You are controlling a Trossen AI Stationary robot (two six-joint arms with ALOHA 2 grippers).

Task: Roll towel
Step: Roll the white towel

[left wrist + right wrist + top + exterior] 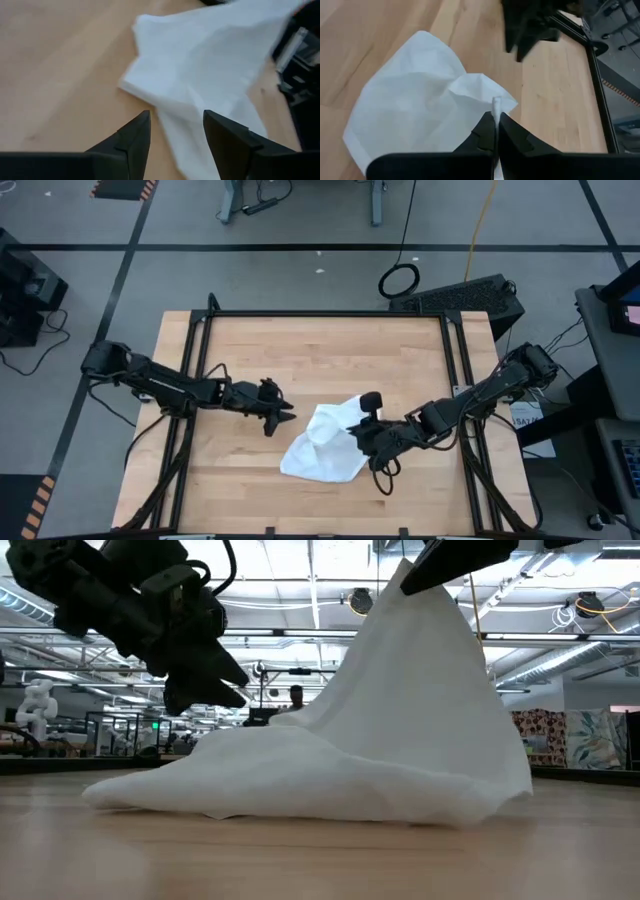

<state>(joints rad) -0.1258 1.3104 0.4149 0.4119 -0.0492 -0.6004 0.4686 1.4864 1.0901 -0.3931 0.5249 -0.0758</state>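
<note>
White towel (322, 448) lies crumpled at lower centre of the wooden table (260, 350), one edge lifted into a peak by the right gripper (496, 131), pinched tight on it. Left gripper (281, 416), fingers parted and empty, hangs just left of the towel, apart from it.

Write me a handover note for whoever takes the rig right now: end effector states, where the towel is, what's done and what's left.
Right end effector: shut on the towel's edge, holding that part lifted off the table.
Left end effector: open, empty, just off the towel's near side, above the table.
Towel: crumpled near the table's middle, one side raised into a peak, the rest lying on the wood.
Done: one edge picked up.
Left: no roll formed yet. The towel likely needs laying flat first, then rolling from one edge.
</note>
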